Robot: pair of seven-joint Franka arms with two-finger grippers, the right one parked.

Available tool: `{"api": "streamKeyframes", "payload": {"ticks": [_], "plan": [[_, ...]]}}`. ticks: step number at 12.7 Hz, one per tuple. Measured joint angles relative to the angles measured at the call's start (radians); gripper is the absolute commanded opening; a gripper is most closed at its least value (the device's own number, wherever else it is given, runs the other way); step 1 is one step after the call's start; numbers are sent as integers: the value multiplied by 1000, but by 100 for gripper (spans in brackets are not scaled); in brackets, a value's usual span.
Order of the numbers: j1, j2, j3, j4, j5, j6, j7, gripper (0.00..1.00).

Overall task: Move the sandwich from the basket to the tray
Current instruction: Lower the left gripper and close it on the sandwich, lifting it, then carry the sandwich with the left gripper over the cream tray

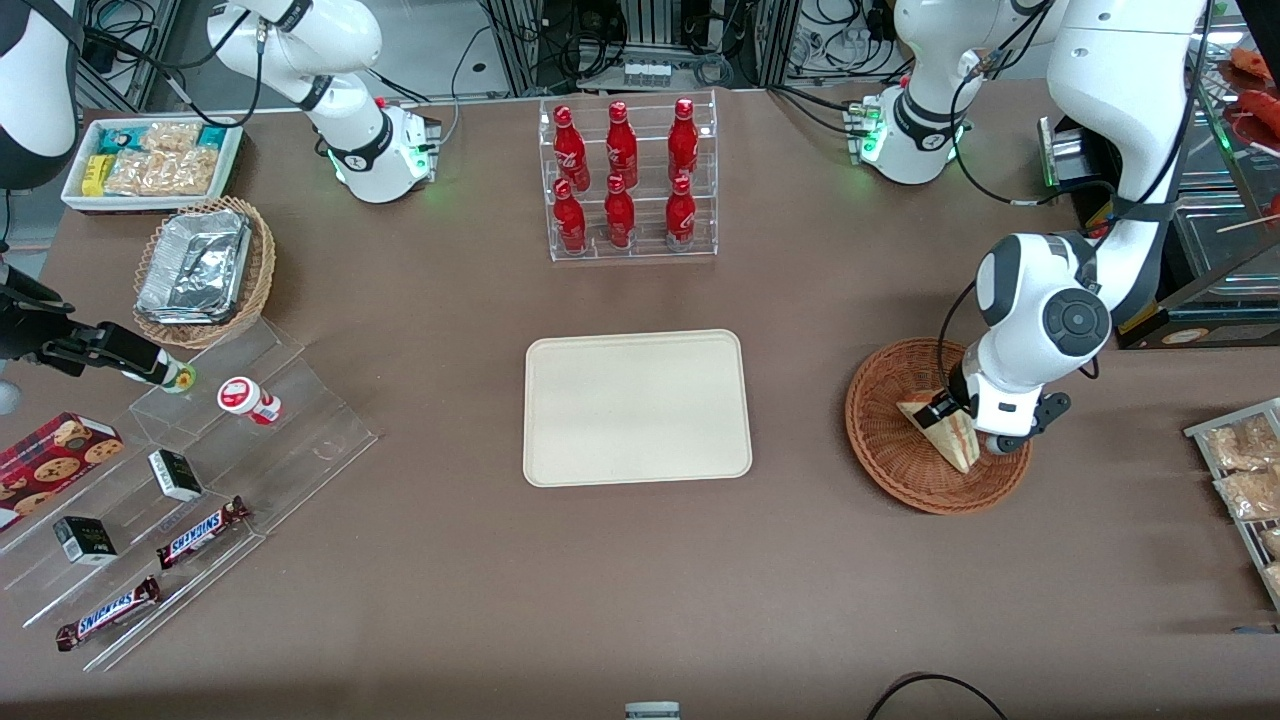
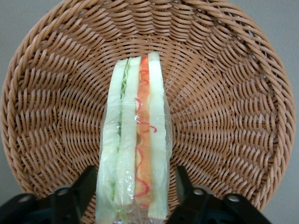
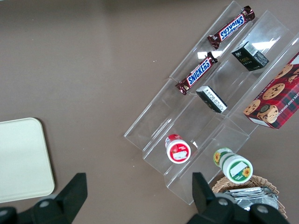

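Observation:
The sandwich [image 2: 138, 140] stands on edge in the reddish-brown wicker basket [image 2: 224, 93], wrapped in clear film, its red and green filling facing the wrist camera. My left gripper [image 2: 135, 182] is down in the basket and open, one black finger [image 2: 86, 186] on each side of the sandwich with a narrow gap to the wrap. In the front view the gripper [image 1: 958, 415] sits over the pale wedge of the sandwich [image 1: 950, 435] inside the basket [image 1: 880, 440], toward the working arm's end of the table. The cream tray [image 1: 637, 407] lies flat at mid-table with nothing on it.
A clear rack of red bottles [image 1: 630, 180] stands farther from the front camera than the tray. Toward the parked arm's end are a foil-lined basket [image 1: 205, 270], a white snack box [image 1: 150, 160] and acrylic steps with Snickers bars [image 1: 200, 530]. Packets on a tray [image 1: 1245, 470] lie beside the basket.

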Motion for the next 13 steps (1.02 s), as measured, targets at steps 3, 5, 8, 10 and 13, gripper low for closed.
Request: {"api": "streamKeyframes", "payload": {"ticks": [3,5,8,10,13], "plan": [[0,-1,0,1,17,0,0,0],[0,-5,0,9,34,-8,0,0],[-1,-19,-12,84,40,-130,7,0],[-3,-28,-49,161,40,-243,10,0],[-8,-30,-107,230,41,-308,54,0]]}}
